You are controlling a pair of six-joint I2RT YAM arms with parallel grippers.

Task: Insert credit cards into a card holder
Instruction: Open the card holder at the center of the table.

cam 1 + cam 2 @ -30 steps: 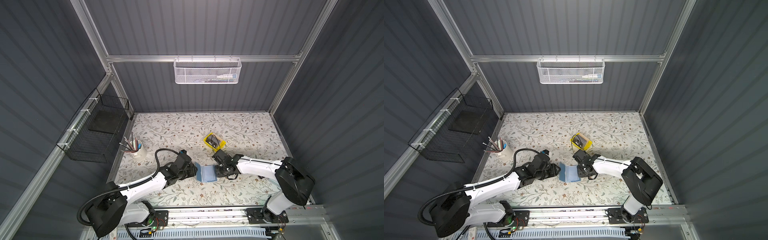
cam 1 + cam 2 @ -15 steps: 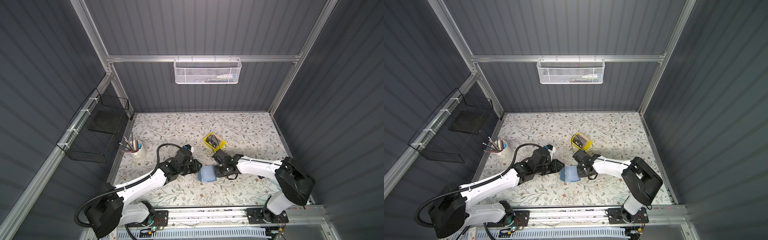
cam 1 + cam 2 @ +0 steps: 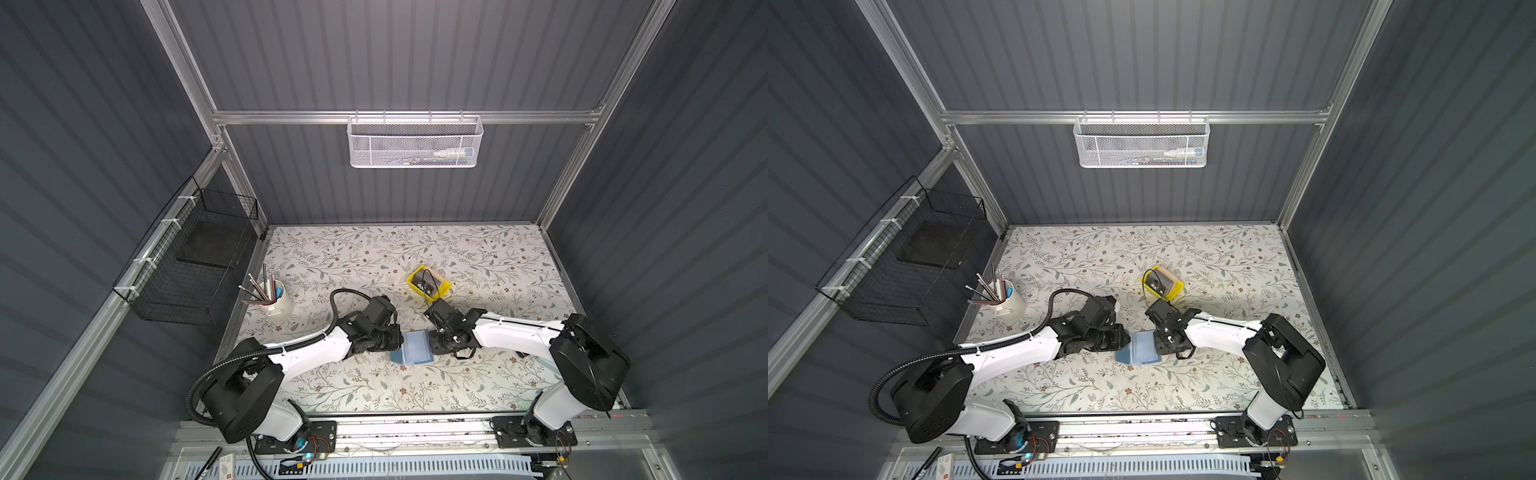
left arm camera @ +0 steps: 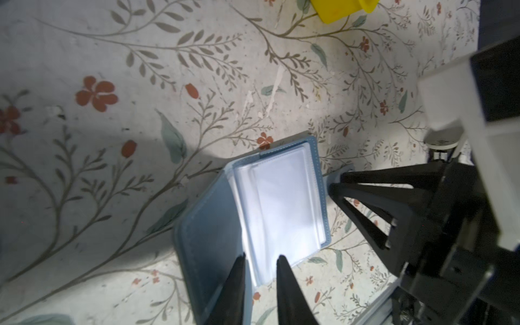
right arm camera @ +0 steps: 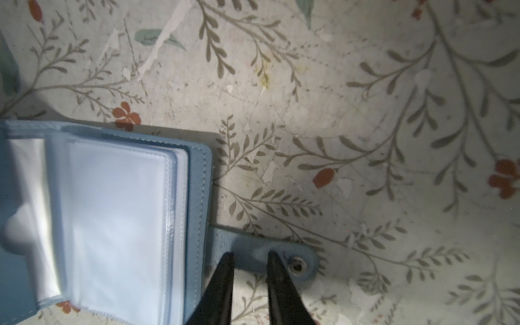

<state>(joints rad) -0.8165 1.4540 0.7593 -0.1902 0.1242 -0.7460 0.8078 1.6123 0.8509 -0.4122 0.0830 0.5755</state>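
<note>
Yellow tray (image 3: pixel 419 292), white mesh basket (image 3: pixel 413 145), black wire basket (image 3: pixel 195 266), pen cup (image 3: pixel 279 305)

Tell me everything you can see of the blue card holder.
The card holder is a small blue, leather-like booklet with stitched edges, lying open on the floral table. Its clear plastic sleeves look empty. A snap tab strap with a metal stud sticks out sideways; the right gripper sets its fingers on it. The left gripper straddles the sleeves' edge.
</note>
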